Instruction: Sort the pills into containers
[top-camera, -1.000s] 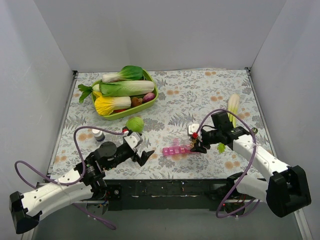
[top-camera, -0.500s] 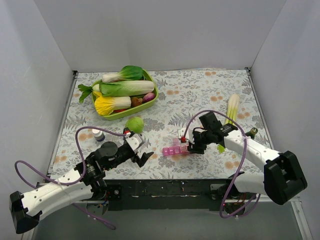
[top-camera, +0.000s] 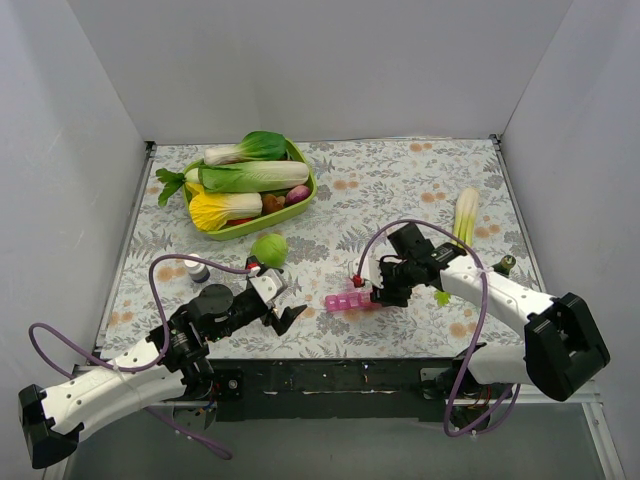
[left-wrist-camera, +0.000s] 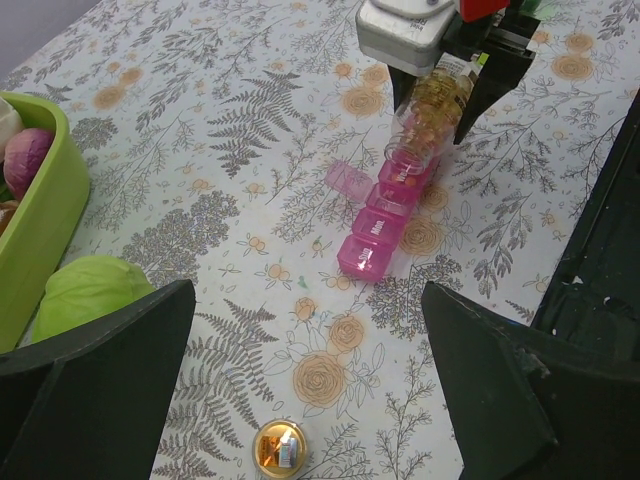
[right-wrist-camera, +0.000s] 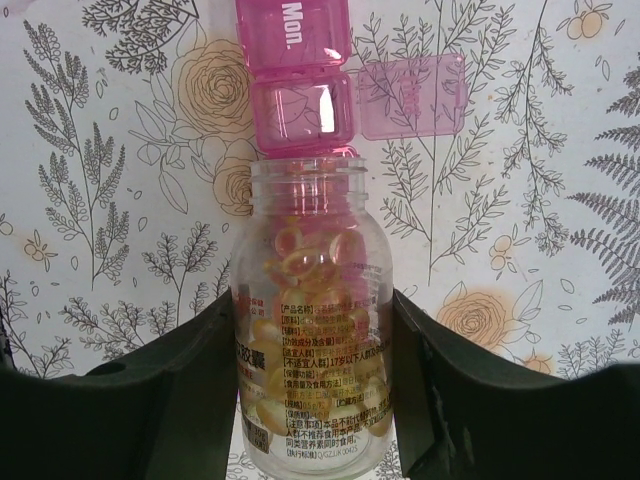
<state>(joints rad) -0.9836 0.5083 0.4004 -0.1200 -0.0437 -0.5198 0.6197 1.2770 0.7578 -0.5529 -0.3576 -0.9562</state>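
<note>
Pills (right-wrist-camera: 300, 265) fill the clear bottle (right-wrist-camera: 312, 390) clamped in the right gripper (right-wrist-camera: 310, 330). Its mouth hangs over the pink pill-box strip (right-wrist-camera: 300, 105), which runs left.

Noted clear, glossy wall on the bottle (right-wrist-camera: 310, 200), plastic or glass undetermined, with printed text. Found smooth, translucent amber shine on the pills (right-wrist-camera: 315, 250). Recorded translucent pink plastic, smooth and glossy, on the pill-box strip (right-wrist-camera: 300, 110). Logged matt, floral-printed cloth, by the look, on the surface (right-wrist-camera: 120, 150). Observed smooth green plastic on the bowl (left-wrist-camera: 45, 220).
</note>
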